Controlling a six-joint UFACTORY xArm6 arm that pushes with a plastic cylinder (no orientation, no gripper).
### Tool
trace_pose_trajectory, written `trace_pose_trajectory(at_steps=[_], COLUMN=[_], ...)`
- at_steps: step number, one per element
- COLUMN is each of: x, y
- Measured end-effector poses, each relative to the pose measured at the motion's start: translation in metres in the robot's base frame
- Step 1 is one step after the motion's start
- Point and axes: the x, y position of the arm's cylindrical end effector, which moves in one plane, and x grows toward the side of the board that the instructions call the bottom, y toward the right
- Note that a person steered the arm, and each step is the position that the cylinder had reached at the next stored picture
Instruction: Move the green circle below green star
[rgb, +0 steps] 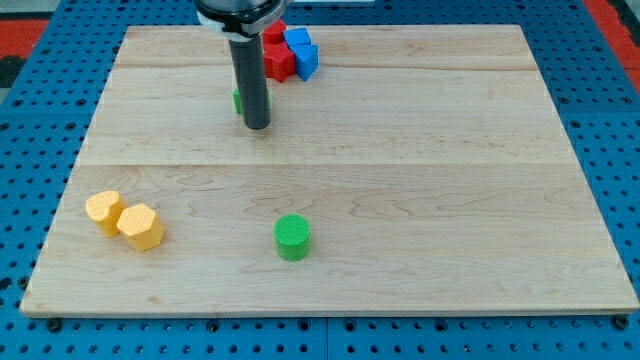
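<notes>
A pale wooden board (400, 200) lies on blue pegboard (40, 120).

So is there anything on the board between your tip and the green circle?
Nothing visible. My tip sits near the view's top, beside a green block mostly hidden behind the rod. The green circle lies toward the view's bottom, with bare board between.

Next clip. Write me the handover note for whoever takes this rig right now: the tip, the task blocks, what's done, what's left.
My tip: on the board near the view's top, right beside a green block that the rod mostly hides; its shape cannot be made out, presumably the green star.
Green circle: low on the board near the centre, well apart from the tip, untouched.
Done: nothing visible yet.
Left: bring the tip to the circle and push it up to sit just below the green block.
</notes>
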Motion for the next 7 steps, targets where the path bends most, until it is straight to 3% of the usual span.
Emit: trace_pose_trajectory(at_steps=[2,3,4,5,6,7], x=[-0.052,-0.013,0.052,0.148,0.209,0.164], y=[0.000,0.034,0.119,0.148,0.078,0.018])
